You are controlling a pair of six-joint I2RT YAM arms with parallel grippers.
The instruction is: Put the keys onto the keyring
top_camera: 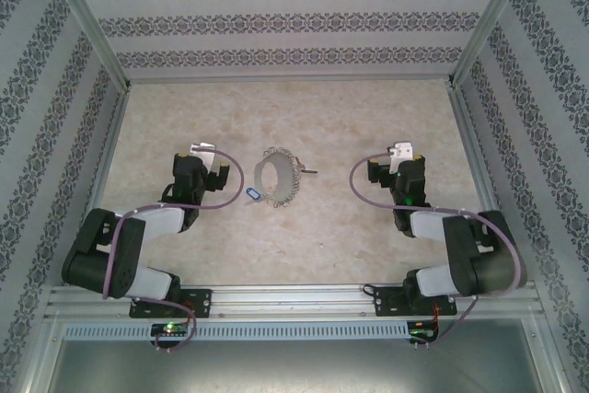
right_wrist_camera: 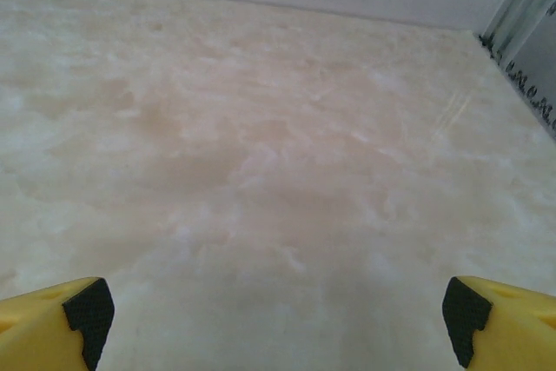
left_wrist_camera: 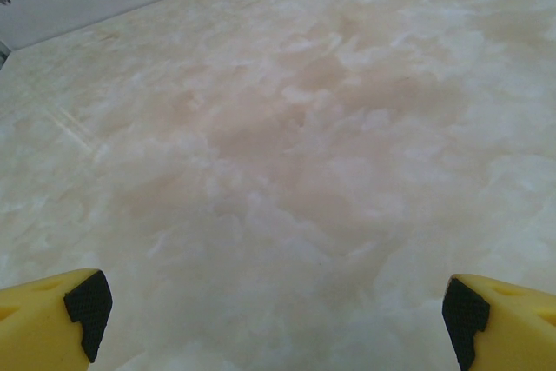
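Arms stand bolted at the near edge, the left arm (top_camera: 120,246) at 7 o'clock of the tabletop (top_camera: 368,108) and the right arm (top_camera: 469,260) at 5 o'clock, both reaching inward.

Seen from its wrist, the left fingers (left_wrist_camera: 61,314) are spread as wide as the view allows, with bare marbled surface between them. They hold nothing and touch nothing. The right fingers (right_wrist_camera: 61,314) are the same from their own wrist: set far apart, empty, and above bare surface.

From above, the keyring (top_camera: 291,186) lies flat mid-tabletop between the two wrists, its wire fringed with small silvery loops. The left fingers lie near it at 9 o'clock, the right fingers farther off at 3 o'clock. A blue-headed key (top_camera: 251,194) lies loose at the ring's 7 o'clock, just beside the fringe; whether it touches is too fine to tell. A small dark piece (top_camera: 309,171), probably another key, lies just off the ring at 3 o'clock.

The step in hand looks like picking up a loose key, and the blue one is closest to the left side. To do it well, come straight down over the head, turn the wrist so the pads close across the flat head, and stay clear of the fringe so the ring is not dragged. The right side could then steady the wire.
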